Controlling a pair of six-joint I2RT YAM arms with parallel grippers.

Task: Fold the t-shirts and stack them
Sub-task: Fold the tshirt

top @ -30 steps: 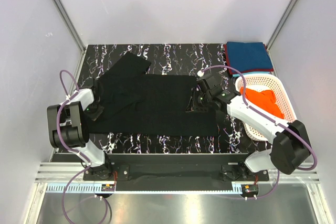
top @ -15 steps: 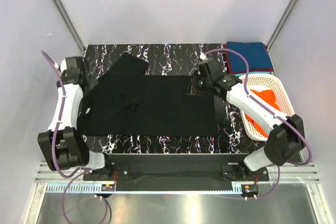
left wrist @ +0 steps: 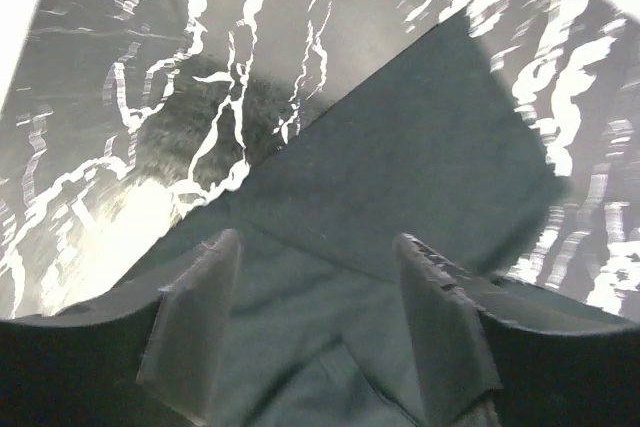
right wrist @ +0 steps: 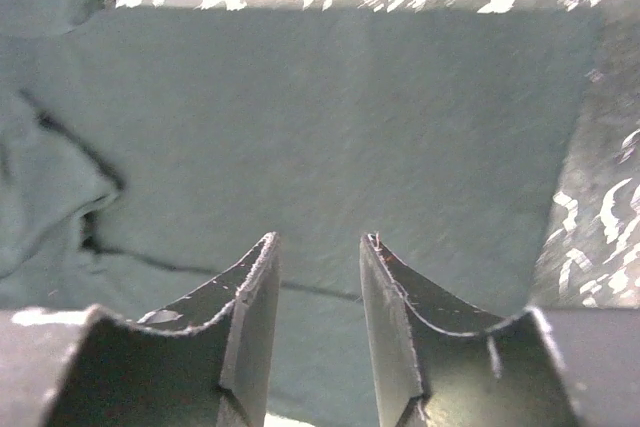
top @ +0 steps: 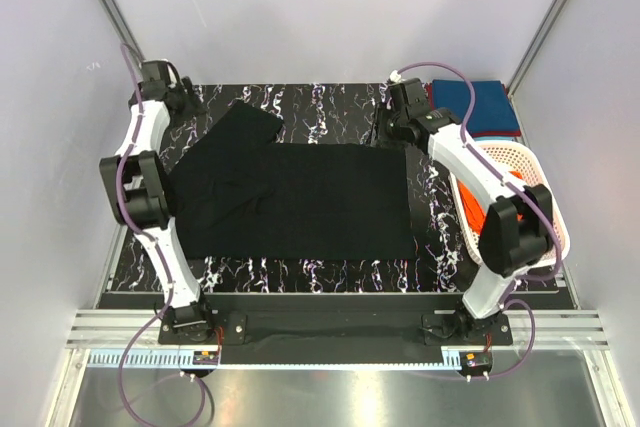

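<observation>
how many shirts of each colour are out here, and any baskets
black t-shirt: 1
teal-blue t-shirt: 1
dark red t-shirt: 1 (only an edge shows under the teal-blue one)
orange t-shirt: 1
white basket: 1
total: 5

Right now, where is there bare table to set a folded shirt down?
Free: the far strip of the table between the black t-shirt and the back wall, and a narrower strip along the near edge. Crowded: the right side, with the basket and folded teal-blue t-shirt.
</observation>
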